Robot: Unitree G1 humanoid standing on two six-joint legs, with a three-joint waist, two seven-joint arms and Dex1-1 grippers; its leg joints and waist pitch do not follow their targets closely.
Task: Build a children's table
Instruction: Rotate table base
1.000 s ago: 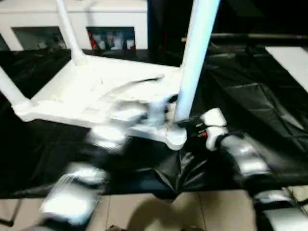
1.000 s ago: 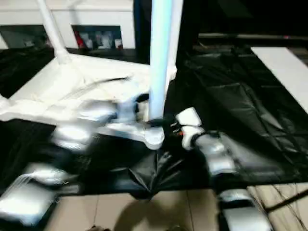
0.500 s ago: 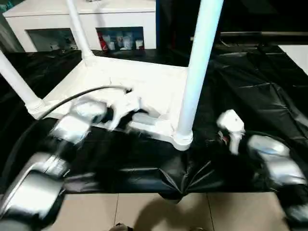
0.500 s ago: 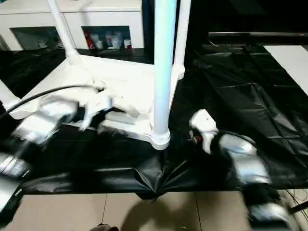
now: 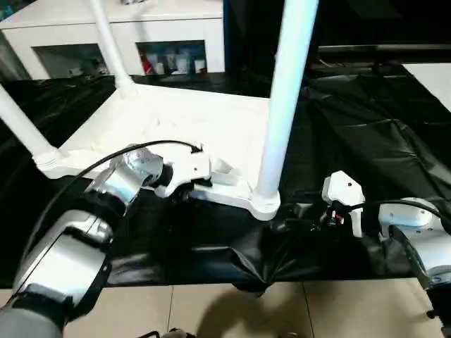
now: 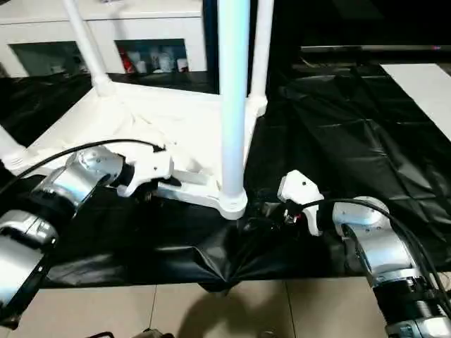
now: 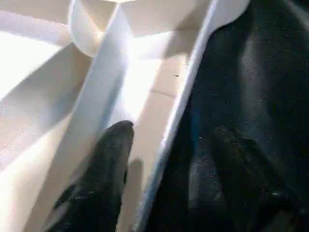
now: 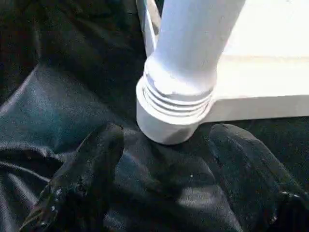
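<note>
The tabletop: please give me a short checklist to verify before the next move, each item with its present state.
1. All four legs stand in their corner sockets: ok.
2. Tabletop lies upside down, flat on the black sheet: ok.
3. Left gripper straddles the tabletop's near rim, one finger inside, one outside: ok.
4. Left gripper closed firmly on the rim: not yet.
5. Right gripper open, facing the near corner socket, not touching it: ok.
6. Near leg seated fully in its socket: cannot tell.
</note>
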